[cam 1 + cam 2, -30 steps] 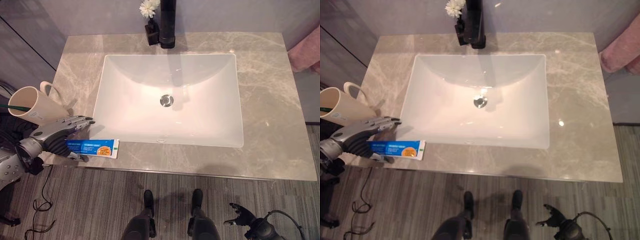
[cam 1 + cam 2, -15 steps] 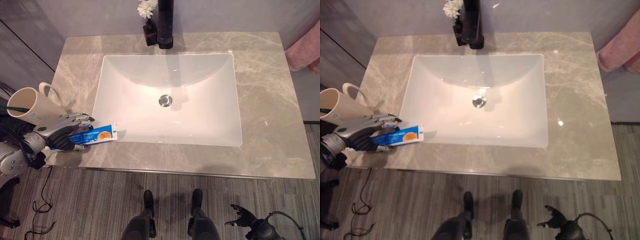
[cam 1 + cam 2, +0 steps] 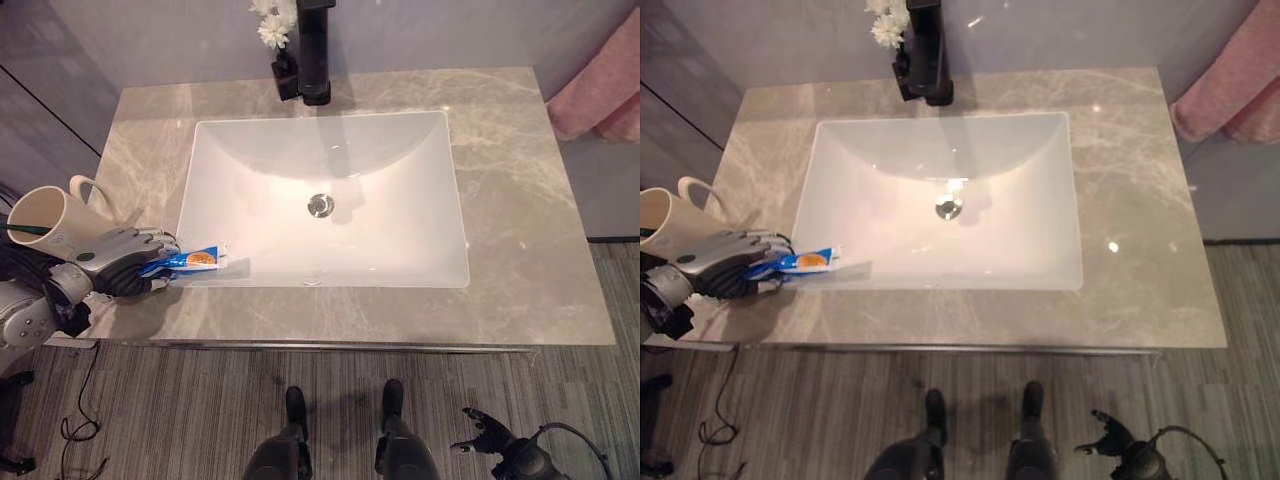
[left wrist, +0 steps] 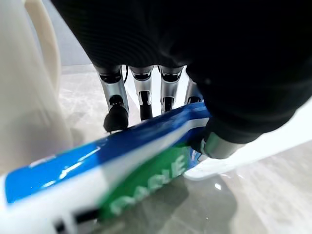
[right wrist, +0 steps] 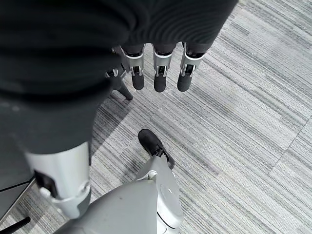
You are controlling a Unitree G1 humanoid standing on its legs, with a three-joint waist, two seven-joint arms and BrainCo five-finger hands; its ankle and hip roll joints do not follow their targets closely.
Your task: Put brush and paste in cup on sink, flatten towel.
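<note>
The marble counter [image 3: 520, 250] carries a white rectangular basin [image 3: 325, 200], which lies just past the tips of the left hand's fingers [image 4: 116, 109], with a black faucet [image 3: 315, 50] and a small white flower [image 3: 272, 28] at its far edge. A pink towel [image 3: 595, 95] hangs at the far right corner, well apart from both hands. A cream cup [image 3: 45, 222] with a handle stands upright just behind the left hand [image 3: 110, 262], a green-handled brush [image 3: 20, 229] inside it. The left hand's fingers and thumb are curled around the blue toothpaste tube [image 3: 190, 260], held low at the counter edge, its free end pointing toward the basin. The right hand [image 5: 156, 73] hangs low over the striped floor [image 5: 243, 122], fingers relaxed and holding nothing.
</note>
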